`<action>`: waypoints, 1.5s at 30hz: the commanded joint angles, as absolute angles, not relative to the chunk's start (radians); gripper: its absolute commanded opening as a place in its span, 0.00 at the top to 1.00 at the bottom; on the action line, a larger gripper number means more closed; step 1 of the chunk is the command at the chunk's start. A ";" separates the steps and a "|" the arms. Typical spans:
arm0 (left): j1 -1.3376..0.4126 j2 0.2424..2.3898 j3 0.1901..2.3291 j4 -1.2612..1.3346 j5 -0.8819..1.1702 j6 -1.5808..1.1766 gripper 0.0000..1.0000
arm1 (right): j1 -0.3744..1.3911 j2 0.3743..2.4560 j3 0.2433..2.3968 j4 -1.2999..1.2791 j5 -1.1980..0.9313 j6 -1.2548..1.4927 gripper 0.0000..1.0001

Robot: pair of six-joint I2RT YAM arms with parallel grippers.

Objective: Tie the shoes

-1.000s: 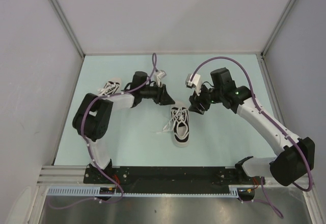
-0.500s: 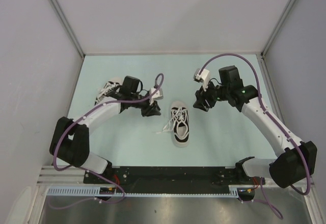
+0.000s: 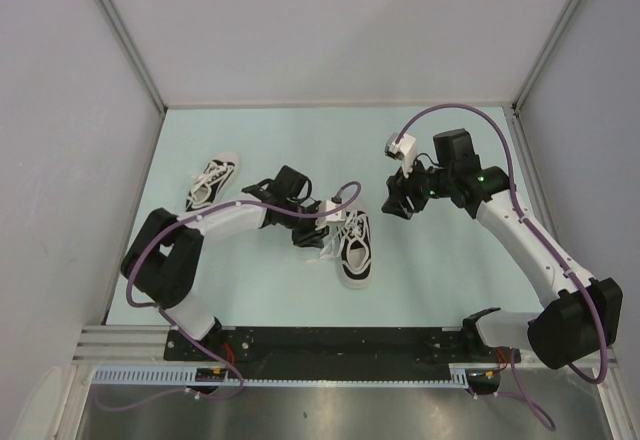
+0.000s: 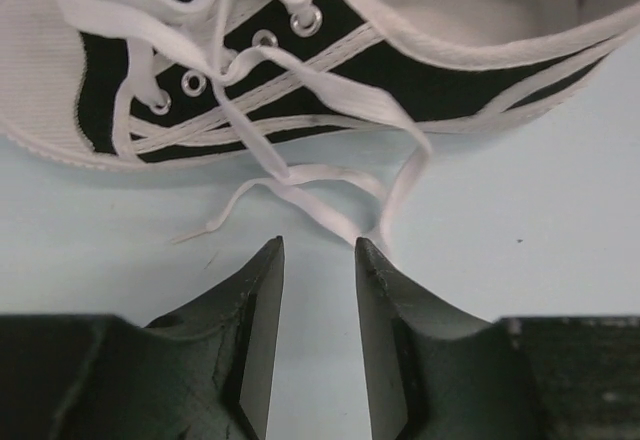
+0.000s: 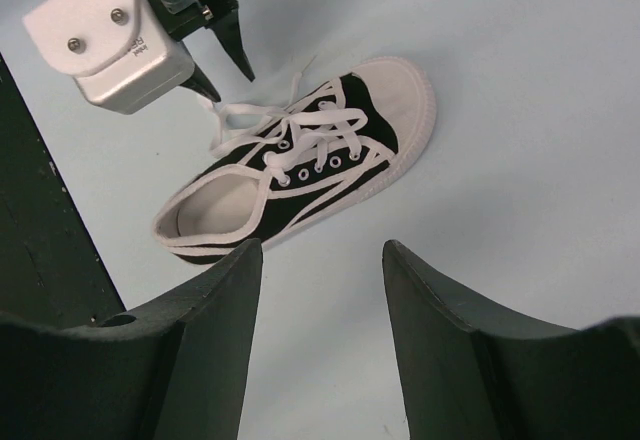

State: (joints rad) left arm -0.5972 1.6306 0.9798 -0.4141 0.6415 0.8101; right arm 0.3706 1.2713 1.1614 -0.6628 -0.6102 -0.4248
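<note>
One black sneaker (image 3: 355,252) with white sole, toe cap and loose white laces lies mid-table, toe toward the back. It fills the top of the left wrist view (image 4: 440,70) and shows in the right wrist view (image 5: 300,185). Its laces (image 4: 300,175) trail untied on the table. My left gripper (image 3: 322,245) is low at the shoe's left side, open and empty (image 4: 320,250), a lace strand just beyond its right fingertip (image 4: 362,250). It also shows in the right wrist view (image 5: 225,70). My right gripper (image 3: 392,205) hovers right of the shoe's toe, open and empty (image 5: 320,250). The second sneaker (image 3: 212,182) lies at the left.
Grey walls enclose the pale blue table (image 3: 450,280) on the left, back and right. The black base rail (image 3: 330,340) runs along the near edge. Purple cables loop over both arms.
My left arm has swung from near the middle shoe's toe to that shoe's left side, down by its laces. My right gripper drew back slightly a second ago and has held still since.
</note>
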 commanded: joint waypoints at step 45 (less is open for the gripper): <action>-0.710 1.566 0.945 -0.571 0.575 1.286 0.61 | 0.302 1.224 1.127 -0.716 -0.638 -0.449 0.41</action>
State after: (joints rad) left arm -0.7166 1.6604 1.0035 -0.5480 0.5659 1.3109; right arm 0.3115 1.2587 1.1275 -0.7017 -0.6125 -0.4316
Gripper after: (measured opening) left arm 0.344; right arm 0.583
